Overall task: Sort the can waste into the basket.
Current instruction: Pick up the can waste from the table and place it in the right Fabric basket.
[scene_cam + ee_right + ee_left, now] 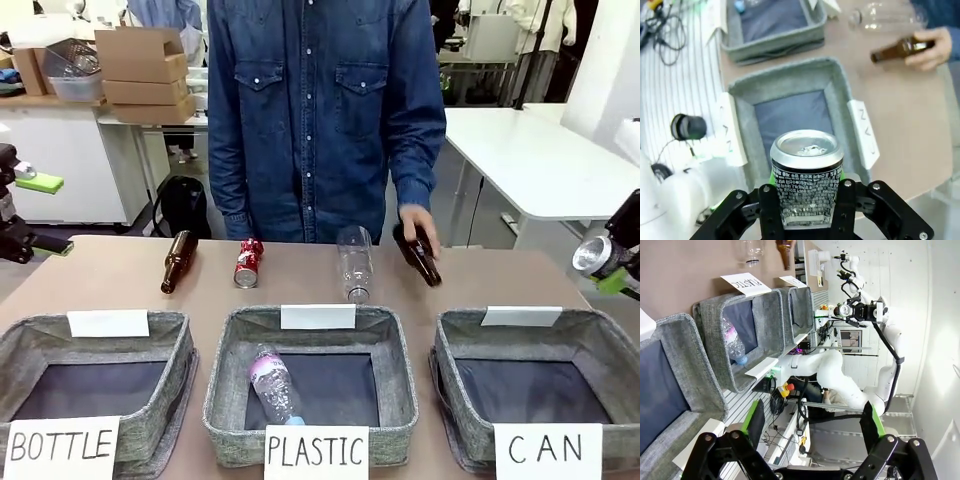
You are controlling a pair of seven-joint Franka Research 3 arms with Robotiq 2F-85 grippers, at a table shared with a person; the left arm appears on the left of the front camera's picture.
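Robotics lab w/ cardboard boxes (145, 75), white benches (530, 160), loose cables (665, 31).

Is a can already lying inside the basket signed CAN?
No: in the front view the CAN basket has its dark lining bare, and the right gripper is shut on a can outside it.

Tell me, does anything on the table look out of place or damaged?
Nothing mis-sorted. The red can on the table looks crushed, lying between a brown bottle and a clear bottle. A person's hand rests on another brown bottle behind the CAN basket.
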